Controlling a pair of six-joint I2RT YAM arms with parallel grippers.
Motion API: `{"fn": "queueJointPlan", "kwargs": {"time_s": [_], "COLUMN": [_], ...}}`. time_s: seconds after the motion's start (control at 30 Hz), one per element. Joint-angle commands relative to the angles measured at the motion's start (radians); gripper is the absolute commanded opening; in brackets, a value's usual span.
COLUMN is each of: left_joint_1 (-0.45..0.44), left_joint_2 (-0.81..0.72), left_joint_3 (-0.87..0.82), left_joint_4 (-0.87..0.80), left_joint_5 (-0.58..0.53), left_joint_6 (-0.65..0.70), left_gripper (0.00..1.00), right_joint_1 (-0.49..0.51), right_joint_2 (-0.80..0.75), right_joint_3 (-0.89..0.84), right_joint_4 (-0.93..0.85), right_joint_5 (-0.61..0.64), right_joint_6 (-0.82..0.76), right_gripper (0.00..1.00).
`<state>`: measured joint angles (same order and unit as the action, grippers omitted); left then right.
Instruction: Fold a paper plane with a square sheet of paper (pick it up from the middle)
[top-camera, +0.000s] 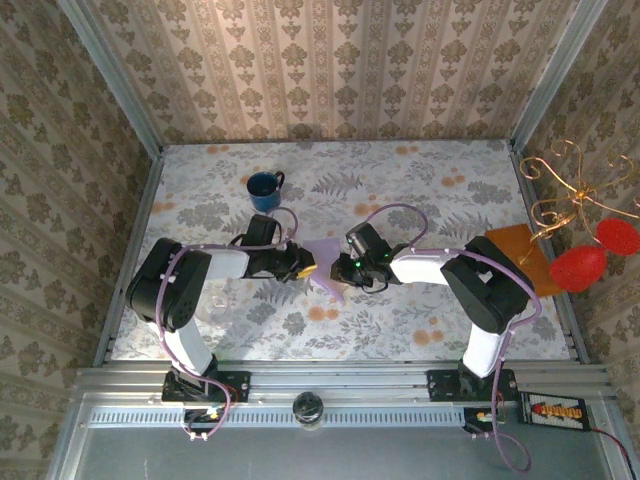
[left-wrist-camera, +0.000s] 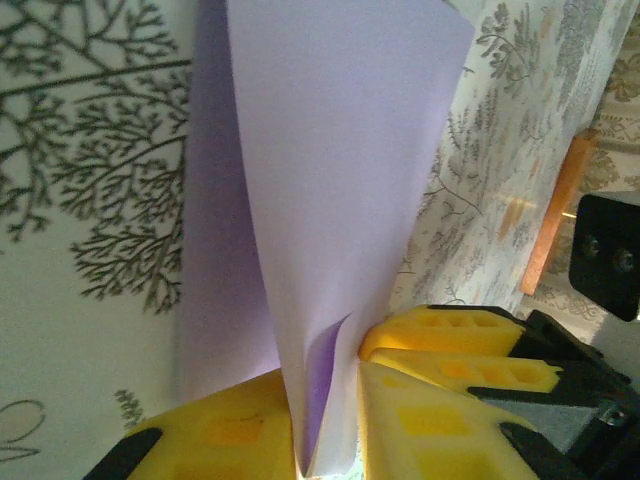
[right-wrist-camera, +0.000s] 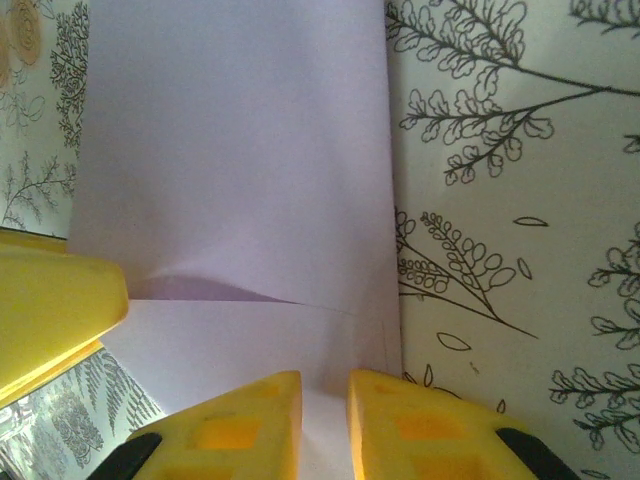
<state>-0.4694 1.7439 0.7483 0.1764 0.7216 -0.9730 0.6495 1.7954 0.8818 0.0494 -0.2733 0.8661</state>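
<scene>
Sitting upright toward the back of the desk (top-camera: 430, 200), the blue mug (top-camera: 265, 187) shows a dark inside, contents impossible to tell. Centre stage, the square sheet of paper (top-camera: 328, 255), folded over, lies between both arms over the floral-print surface. Left tool (left-wrist-camera: 325, 430) is narrow, part open around the folded lilac edge. Right tool (right-wrist-camera: 325, 425) is narrow too, part open over the sheet on the other side. An orange-brown rectangle (top-camera: 512, 255) lies flat near the desk's right edge. Patterned wallpaper (top-camera: 330, 70) lines the walls all round.
</scene>
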Motion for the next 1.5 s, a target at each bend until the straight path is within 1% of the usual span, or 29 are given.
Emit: {"fn": "queueJointPlan", "kwargs": {"time_s": [0.0,0.1,0.2,0.4,0.6,0.73,0.8,0.9,0.97,1.07,1.23,1.47], "left_joint_1": [0.008,0.008,0.009,0.009,0.008,0.009,0.008,0.008,0.003,-0.017,-0.039,-0.060], "left_joint_2": [0.016,0.015,0.016,0.033,0.038,0.023,0.009,-0.012,-0.030,-0.044,-0.032,-0.009], "left_joint_3": [0.038,0.042,0.040,0.051,0.061,0.063,0.065,0.074,0.093,0.127,0.169,0.204], "left_joint_4": [-0.068,-0.102,-0.099,-0.098,-0.104,-0.107,-0.109,-0.126,-0.173,-0.255,-0.298,-0.339], "left_joint_5": [0.045,0.033,0.033,0.051,0.052,0.034,0.019,-0.012,-0.061,-0.154,-0.190,-0.208], "left_joint_6": [0.065,0.082,0.080,0.087,0.091,0.083,0.076,0.073,0.089,0.114,0.109,0.110], "left_gripper": [0.21,0.22,0.25,0.24,0.16,0.08,0.07,0.06,0.06,0.06,0.06,0.06], "right_joint_1": [-0.004,-0.004,-0.004,-0.004,-0.005,-0.005,-0.005,-0.005,-0.003,0.015,0.096,0.228], "right_joint_2": [0.016,0.015,0.015,0.012,-0.007,-0.053,-0.087,-0.141,-0.179,-0.226,-0.245,-0.128], "right_joint_3": [-0.028,-0.029,-0.029,-0.029,-0.017,-0.010,0.002,0.034,0.041,0.034,0.042,0.135], "right_joint_4": [-0.036,-0.034,-0.036,-0.032,-0.038,-0.052,-0.080,-0.186,-0.239,-0.281,-0.319,-0.351], "right_joint_5": [0.010,0.013,0.014,0.014,0.023,0.045,0.072,0.174,0.245,0.327,0.432,0.529], "right_joint_6": [-0.010,-0.010,-0.010,-0.017,-0.046,-0.095,-0.137,-0.213,-0.258,-0.311,-0.388,-0.478], "right_gripper": [0.21,0.21,0.22,0.22,0.24,0.29,0.32,0.43,0.49,0.53,0.52,0.45]}}
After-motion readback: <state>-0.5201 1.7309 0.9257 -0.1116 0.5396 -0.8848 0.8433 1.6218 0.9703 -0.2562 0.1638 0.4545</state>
